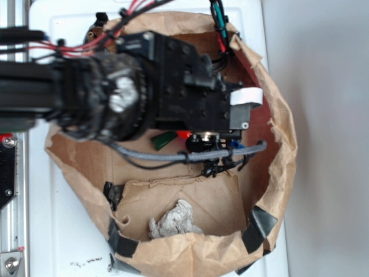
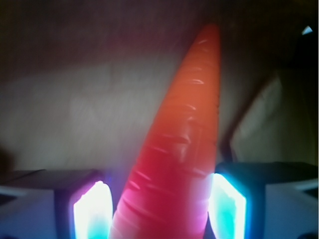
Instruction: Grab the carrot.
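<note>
Carrot (image 2: 174,149): glossy orange, tapered, faint ridges across skin. Wrist view: thick end low and near, point (image 2: 212,30) running up and away, leaning slightly right, over brown paper. Lies between two glowing pads; contact unclear. Exterior view: mostly hidden under arm; only sliver of orange-red (image 1: 183,134) and dark-green stem stub (image 1: 164,139) visible, inside paper-lined basin.

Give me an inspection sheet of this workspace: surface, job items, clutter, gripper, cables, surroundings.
Surface: white tabletop holding a crumpled brown paper bag nest.
Job's things: glossy orange toy carrot lies between the glowing pads; whether they press it cannot be told.
Clutter: crumpled grey-white paper wad; black tape patches on the bag rim.
Gripper: black gripper low inside the nest, straddling the carrot.
Cables: red wires and grey cable along the arm.
Surroundings: grey wall; metal rail.
</note>
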Action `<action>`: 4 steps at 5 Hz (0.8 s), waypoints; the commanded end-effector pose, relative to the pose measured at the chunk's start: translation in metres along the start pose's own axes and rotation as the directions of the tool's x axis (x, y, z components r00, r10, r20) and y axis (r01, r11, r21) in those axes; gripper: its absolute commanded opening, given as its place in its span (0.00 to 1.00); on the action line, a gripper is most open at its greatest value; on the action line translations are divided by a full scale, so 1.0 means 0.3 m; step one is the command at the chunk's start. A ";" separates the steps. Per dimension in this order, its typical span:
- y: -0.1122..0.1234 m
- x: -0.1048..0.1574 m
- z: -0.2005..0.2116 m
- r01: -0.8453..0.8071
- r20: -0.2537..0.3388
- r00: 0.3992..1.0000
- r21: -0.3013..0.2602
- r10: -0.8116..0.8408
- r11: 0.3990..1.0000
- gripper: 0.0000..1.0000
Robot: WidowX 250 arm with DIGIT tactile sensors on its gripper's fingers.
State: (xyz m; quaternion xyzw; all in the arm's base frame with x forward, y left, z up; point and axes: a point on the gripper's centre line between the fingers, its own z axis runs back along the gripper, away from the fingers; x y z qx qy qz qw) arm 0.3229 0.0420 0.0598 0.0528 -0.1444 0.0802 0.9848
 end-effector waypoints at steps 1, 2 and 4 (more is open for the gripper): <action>0.101 0.035 0.359 -0.050 0.049 0.997 -0.124 0.057 0.991 0.00; 0.113 0.010 0.439 -0.017 0.006 1.000 -0.129 0.018 0.992 0.00; 0.099 -0.010 0.449 0.007 0.008 1.000 -0.126 -0.006 0.992 0.00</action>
